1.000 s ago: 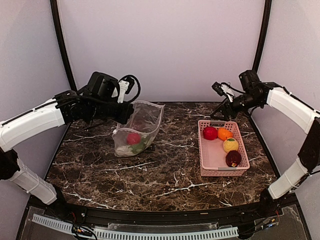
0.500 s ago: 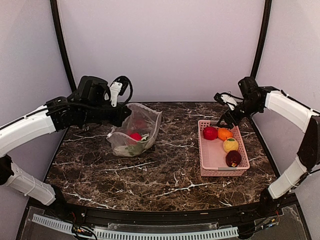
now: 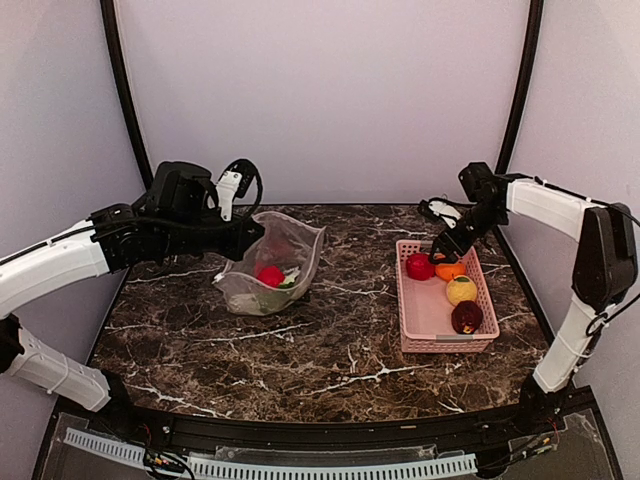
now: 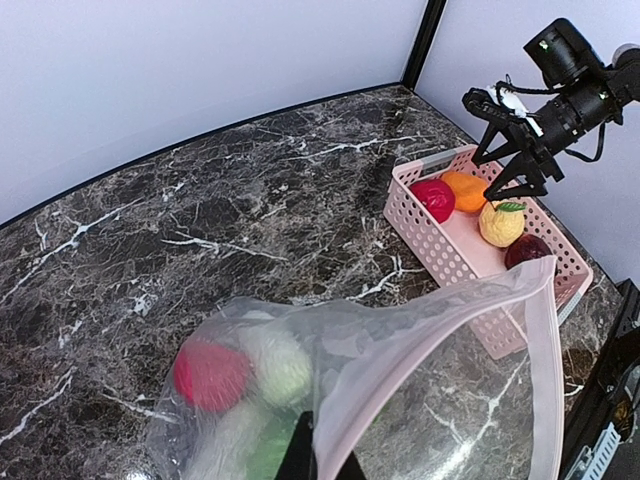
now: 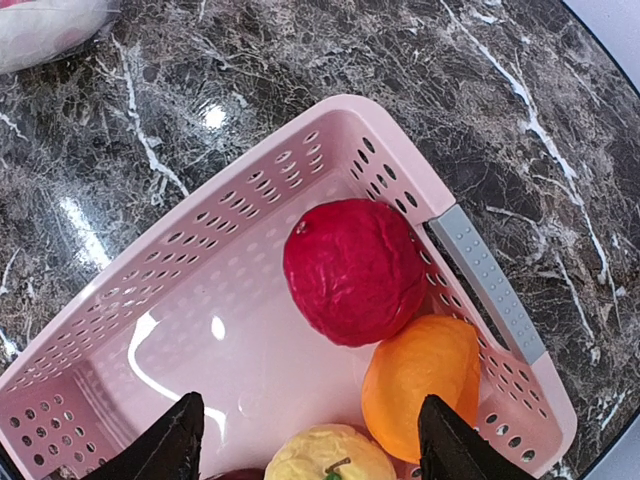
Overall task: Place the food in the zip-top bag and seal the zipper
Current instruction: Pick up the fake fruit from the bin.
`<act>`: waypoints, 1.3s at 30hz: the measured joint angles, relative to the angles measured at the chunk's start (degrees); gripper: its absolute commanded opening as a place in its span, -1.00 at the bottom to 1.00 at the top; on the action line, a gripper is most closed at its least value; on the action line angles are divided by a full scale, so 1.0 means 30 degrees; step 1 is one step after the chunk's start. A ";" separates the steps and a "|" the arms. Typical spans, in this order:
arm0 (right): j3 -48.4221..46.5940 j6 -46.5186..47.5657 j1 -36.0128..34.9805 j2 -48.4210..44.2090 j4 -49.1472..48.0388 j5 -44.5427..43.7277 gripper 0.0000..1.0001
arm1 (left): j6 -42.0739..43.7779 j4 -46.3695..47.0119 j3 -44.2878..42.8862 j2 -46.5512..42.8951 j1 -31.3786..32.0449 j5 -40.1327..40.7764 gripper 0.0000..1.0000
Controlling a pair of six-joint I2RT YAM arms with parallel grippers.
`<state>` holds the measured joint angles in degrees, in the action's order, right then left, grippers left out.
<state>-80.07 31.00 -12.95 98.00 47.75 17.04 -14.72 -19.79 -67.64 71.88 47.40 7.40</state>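
1. My left gripper (image 4: 322, 462) is clamped shut on the bag's (image 3: 290, 245) zipper (image 4: 543, 380); the bag rests on the table, its mouth gaping.
2. I see one red ball (image 3: 270, 275) inside the bag.
3. My right gripper (image 5: 310, 445) hangs open above the basket (image 5: 300, 150), over another red ball (image 5: 355, 270) and the orange (image 5: 420, 385).

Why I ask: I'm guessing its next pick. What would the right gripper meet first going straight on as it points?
Probably the red ball in the pink plastic lattice basket: it lies ahead of the fingers of the open right gripper. The orange lies just beside it; depth is unclear.
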 measured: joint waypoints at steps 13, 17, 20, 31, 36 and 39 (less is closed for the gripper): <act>-0.1836 -0.0022 0.0000 0.3031 0.0146 -0.0087 0.42 | -0.0321 0.0423 0.0197 -0.0007 0.0000 -0.0175 -0.98; -0.2310 -0.0073 -0.0007 0.3708 0.0080 0.0000 0.42 | -0.0321 0.0423 0.0197 0.0000 0.0000 -0.0168 -0.98; -0.2470 -0.0087 -0.0015 0.4029 0.0058 0.0051 0.41 | -0.0321 0.0423 0.0197 0.0000 0.0000 -0.0168 -0.98; -0.3060 -0.0386 -0.0780 0.5246 -0.0080 0.0073 0.40 | -0.0313 0.0423 0.0197 0.0029 0.0000 -0.0160 -0.98; -0.3104 -0.0444 -0.0976 0.5566 -0.0102 0.0080 0.41 | -0.0240 0.0423 0.0197 0.0146 0.0000 -0.0153 -0.98; -0.3213 -0.0466 -0.0976 0.5632 -0.0109 0.0015 0.45 | -0.0160 0.0430 0.0197 0.0211 0.0000 -0.0153 -0.98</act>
<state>-89.71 29.61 -15.88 114.89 47.42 17.08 -15.20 -18.50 -67.05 72.51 47.40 6.94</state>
